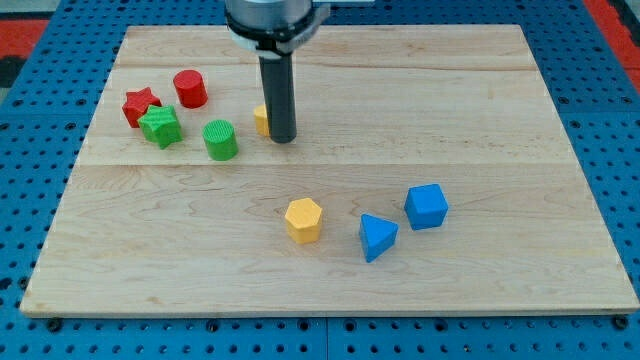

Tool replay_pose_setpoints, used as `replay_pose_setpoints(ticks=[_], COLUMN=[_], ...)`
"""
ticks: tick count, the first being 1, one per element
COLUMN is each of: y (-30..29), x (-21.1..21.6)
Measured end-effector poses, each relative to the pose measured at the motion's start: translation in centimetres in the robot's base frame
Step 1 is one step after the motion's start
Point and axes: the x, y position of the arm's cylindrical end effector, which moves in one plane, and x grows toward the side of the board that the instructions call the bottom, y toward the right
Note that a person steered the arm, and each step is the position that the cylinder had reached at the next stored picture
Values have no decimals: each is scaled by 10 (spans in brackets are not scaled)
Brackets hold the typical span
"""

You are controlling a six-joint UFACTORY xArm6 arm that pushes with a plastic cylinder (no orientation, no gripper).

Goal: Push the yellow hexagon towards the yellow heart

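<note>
- Eight blocks lie on a pale wooden counter (500, 270), with no containers anywhere, so nothing is held in anything
- No hand exists here; my tip (283, 138) is a bare rod end touching the yellow heart (260, 120), mostly hiding it
- The yellow hexagon (303, 220) sits well below, toward the view's bottom, just left of the blue triangle (377, 237)
- Risk, as I judge it: moving off could nudge the heart away, or an off-centre push could send the hexagon sideways
</note>
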Motion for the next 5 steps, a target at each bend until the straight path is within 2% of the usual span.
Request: replay_pose_setpoints(ticks=[1,2,3,4,5], y=[-1,5,47,15,3], x=[-29,-30,20,68,134])
